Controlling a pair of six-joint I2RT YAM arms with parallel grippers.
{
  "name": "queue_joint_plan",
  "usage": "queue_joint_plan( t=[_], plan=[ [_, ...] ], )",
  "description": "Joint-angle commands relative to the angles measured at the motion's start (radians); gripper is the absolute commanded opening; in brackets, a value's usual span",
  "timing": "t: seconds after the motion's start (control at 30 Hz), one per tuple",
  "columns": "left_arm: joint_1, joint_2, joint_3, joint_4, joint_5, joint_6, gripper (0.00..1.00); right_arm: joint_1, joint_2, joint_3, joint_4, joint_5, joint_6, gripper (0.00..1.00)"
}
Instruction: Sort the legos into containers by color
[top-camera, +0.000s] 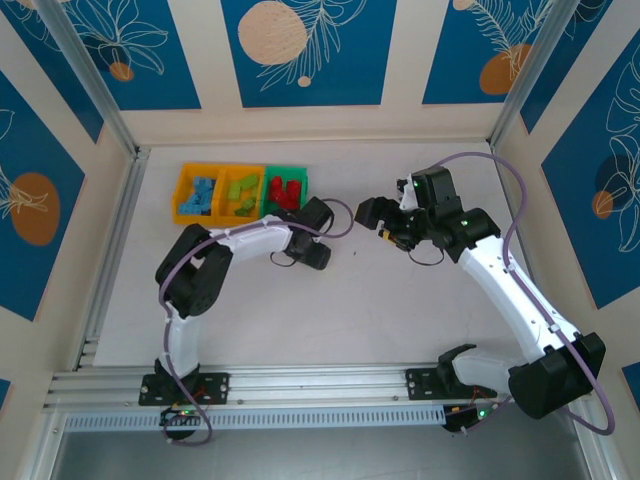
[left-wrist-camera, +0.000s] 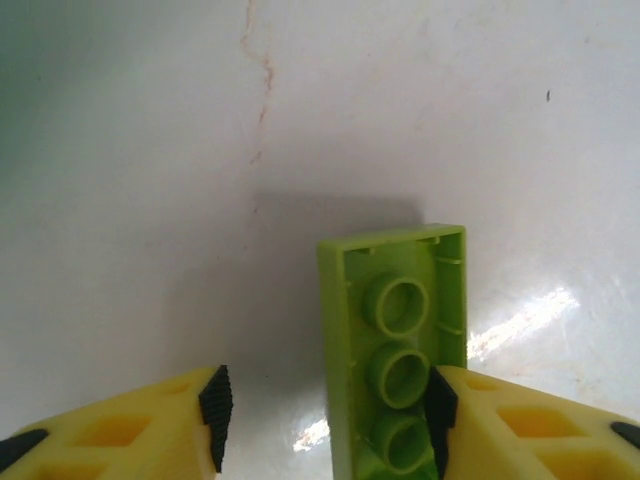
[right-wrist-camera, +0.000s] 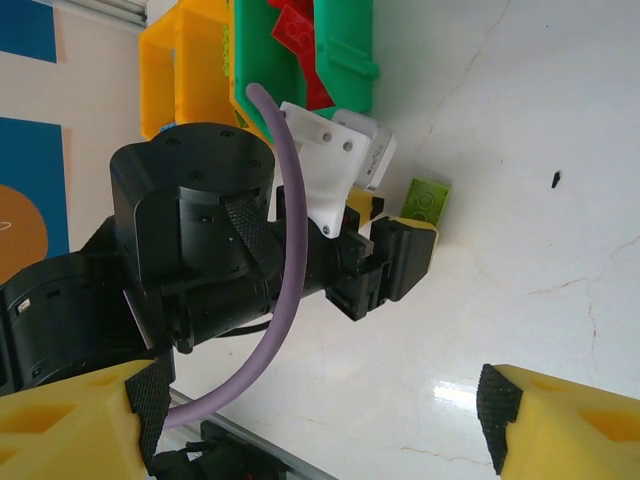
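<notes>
Brick (left-wrist-camera: 395, 350): a lime one, underside up, is lying on the table (left-wrist-camera: 120, 150) and is being straddled by the left gripper (left-wrist-camera: 327, 405).
Left gripper: it is spread, with one pad (left-wrist-camera: 438, 400) touching a long side and the other (left-wrist-camera: 215, 405) apart from the brick; nothing is being pinched yet.
Grip: the brick is likely being shoved unless the jaws are being centred while being squeezed.
Right gripper (right-wrist-camera: 320, 410): it is spread wide and empty, and is best being held clear.
Bins: the middle one (top-camera: 243, 168), holding lime bricks, is being judged the target.

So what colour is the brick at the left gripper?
Lime green. The brick shows best in the left wrist view.
</notes>
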Motion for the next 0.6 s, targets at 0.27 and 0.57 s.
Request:
queue_joint_plan(
  t=[0.27, 0.57],
  plan=[
    [-0.007, 0.076, 0.074, -0.08, 0.089, 0.034, 0.19, -0.005, -0.022, -0.005, -0.025, 0.018, 0.009, 0.83],
    [0.049, -0.092, 0.056, -0.07, 0.078, 0.024, 0.14, 0.009, -0.027, -0.006, -0.017, -0.011, 0.016, 0.83]
  ],
)
